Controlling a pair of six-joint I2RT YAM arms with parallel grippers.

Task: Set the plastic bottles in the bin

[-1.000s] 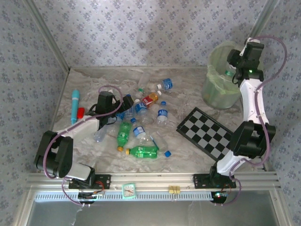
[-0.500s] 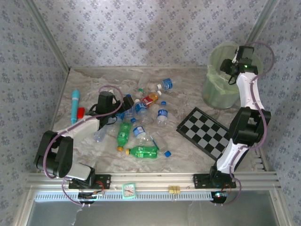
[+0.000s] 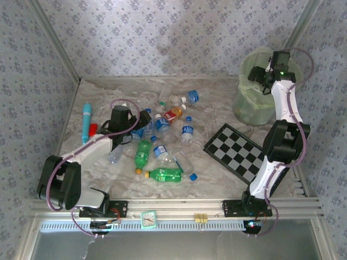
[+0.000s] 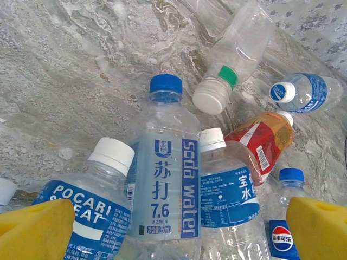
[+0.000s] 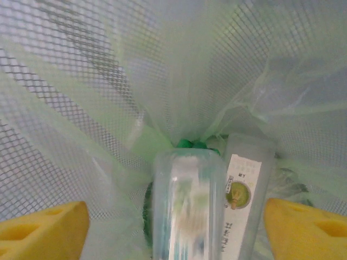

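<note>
Several plastic bottles lie in a heap at the table's middle, among them a green one (image 3: 142,153) and a red-orange labelled one (image 3: 173,114). My left gripper (image 3: 142,122) hovers open just above the heap. Between its yellow pads in the left wrist view lie a blue soda water bottle (image 4: 162,179), a Pocari Sweat bottle (image 4: 89,211) and a blue-labelled bottle (image 4: 227,189). My right gripper (image 3: 260,76) is open over the pale-green bin (image 3: 255,105). Inside the bin's liner (image 5: 108,81), a blurred clear bottle (image 5: 187,206) hangs free between the pads, beside a green-tea labelled bottle (image 5: 246,200).
A black-and-white checkerboard (image 3: 238,151) lies between the heap and the bin. A turquoise pen-like tube (image 3: 86,122) and a small red item (image 3: 93,129) rest at the left. Patterned walls close in the back and sides.
My right arm has come lower over the bin's mouth and its gripper has opened, letting go of the clear bottle. The left arm has hardly moved.
</note>
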